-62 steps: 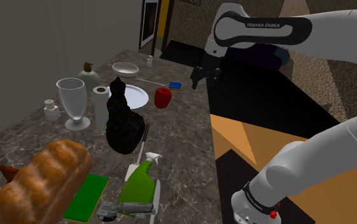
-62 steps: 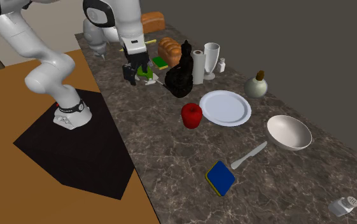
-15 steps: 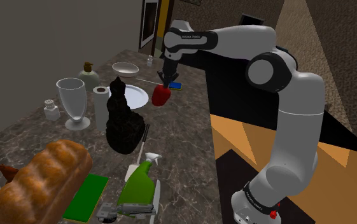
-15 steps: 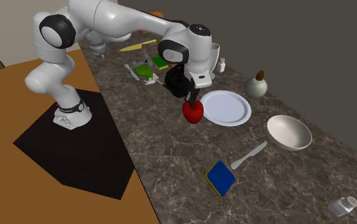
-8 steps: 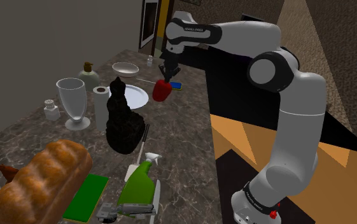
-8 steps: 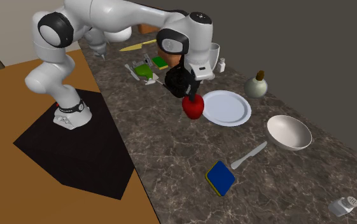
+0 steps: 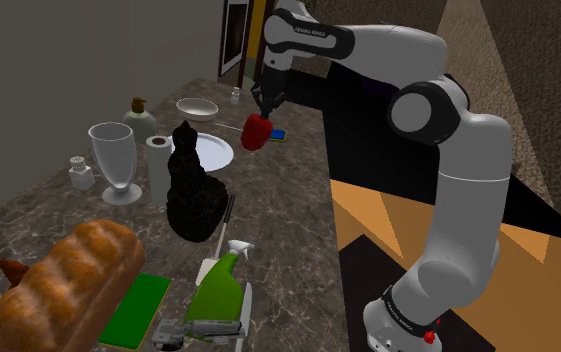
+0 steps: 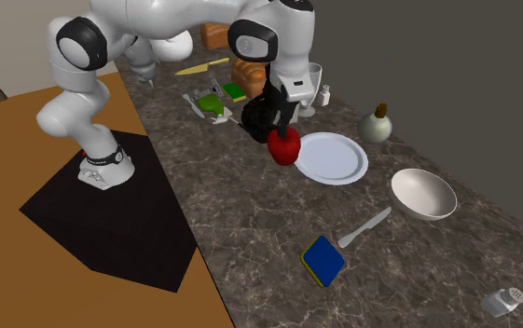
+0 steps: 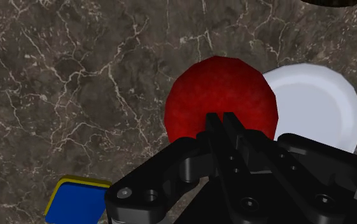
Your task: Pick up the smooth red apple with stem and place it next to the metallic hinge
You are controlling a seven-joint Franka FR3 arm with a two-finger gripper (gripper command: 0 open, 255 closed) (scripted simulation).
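The red apple hangs above the dark marble counter, beside the white plate. My black gripper is shut on the apple's top from above. In the second exterior view the apple floats at the plate's near rim, under the gripper. In the wrist view the fingers meet over the apple at the gripper. The grey metallic hinge lies at the counter's near end, by a green spray bottle.
A black statue, a paper roll, a glass and a bread loaf stand between the apple and the hinge. A blue sponge, a knife and a bowl lie further along.
The gripper has risen with the apple, lifting it off the counter. Nothing else on the counter moved.
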